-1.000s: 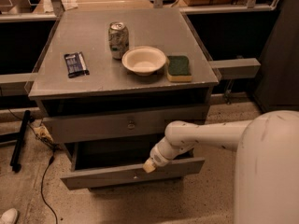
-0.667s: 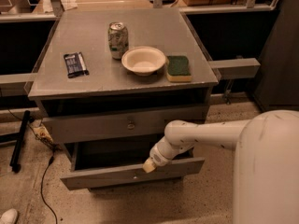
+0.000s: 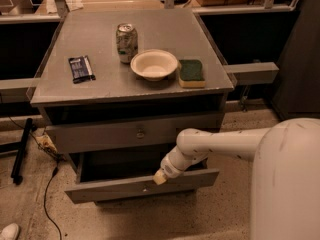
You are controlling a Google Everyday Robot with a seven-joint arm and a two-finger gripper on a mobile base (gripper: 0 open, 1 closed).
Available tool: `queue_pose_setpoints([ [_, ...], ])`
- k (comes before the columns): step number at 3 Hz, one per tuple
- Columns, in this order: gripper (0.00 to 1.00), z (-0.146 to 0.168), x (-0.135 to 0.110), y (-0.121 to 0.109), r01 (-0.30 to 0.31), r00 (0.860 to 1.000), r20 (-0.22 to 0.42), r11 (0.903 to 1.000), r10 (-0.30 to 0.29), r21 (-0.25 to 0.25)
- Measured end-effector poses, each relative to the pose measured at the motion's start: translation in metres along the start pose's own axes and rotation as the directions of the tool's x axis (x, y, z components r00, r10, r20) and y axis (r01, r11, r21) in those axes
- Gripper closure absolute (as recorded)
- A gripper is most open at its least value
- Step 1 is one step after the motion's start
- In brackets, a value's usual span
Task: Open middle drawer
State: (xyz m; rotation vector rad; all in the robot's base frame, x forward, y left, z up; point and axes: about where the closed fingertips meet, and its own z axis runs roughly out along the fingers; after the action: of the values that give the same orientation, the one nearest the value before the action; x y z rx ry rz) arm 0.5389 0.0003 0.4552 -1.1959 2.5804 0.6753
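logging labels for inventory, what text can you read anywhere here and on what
No text here can be read.
Soda can: print on its side, too blurred to read.
Dark packet: pale print, too blurred to read.
Bowl, sponge: no text seen.
Gripper, at the top edge of the pulled-out drawer: no marking seen.

Dim warm light from above, soft blur throughout, counter (image 3: 100, 91) evenly lit, deep shadow under its lip and inside the middle drawer (image 3: 115, 189); pale gripper (image 3: 159, 178) jaws at its front edge
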Motion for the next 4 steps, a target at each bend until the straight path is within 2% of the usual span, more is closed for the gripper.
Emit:
queue_pose_setpoints([
  [2, 1.00, -0.0011, 0.0000, -0.0003, -0.008, 1.000, -0.001, 1.0000, 0.008, 0.000],
  [4, 1.00, -0.0088, -0.0060, 0.0001, -0.043, 0.999, 0.023, 0.9991, 0.043, -0.001],
])
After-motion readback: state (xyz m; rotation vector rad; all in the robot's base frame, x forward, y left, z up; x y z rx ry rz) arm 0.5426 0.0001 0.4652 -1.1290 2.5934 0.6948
